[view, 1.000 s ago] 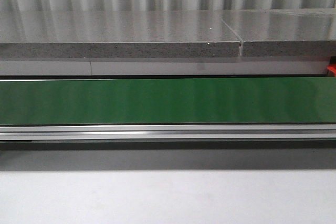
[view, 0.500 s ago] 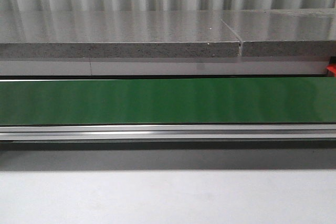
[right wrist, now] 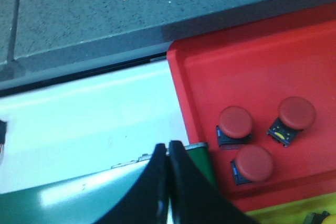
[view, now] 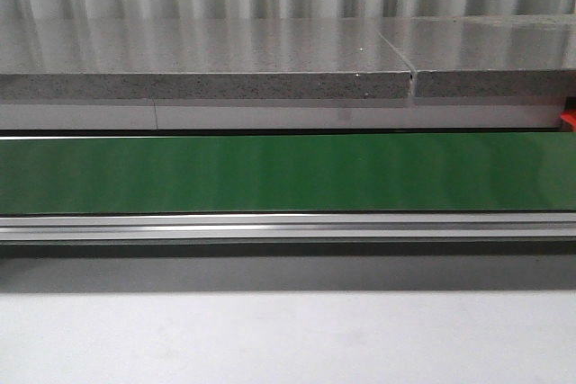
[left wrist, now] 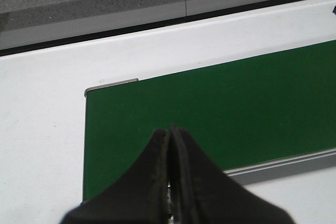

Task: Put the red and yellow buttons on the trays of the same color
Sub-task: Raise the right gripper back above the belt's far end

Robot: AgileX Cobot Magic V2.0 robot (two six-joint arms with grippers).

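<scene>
In the right wrist view a red tray holds three red buttons: one, a second and a third. A strip of yellow tray shows beside it, with part of a yellow button at the frame's corner. My right gripper is shut and empty, over the end of the green belt next to the red tray. My left gripper is shut and empty above the other end of the green belt. The front view shows only the bare belt.
A grey stone counter runs behind the belt, with an aluminium rail along the belt's near side and a white table surface in front. A sliver of the red tray shows at the belt's right end.
</scene>
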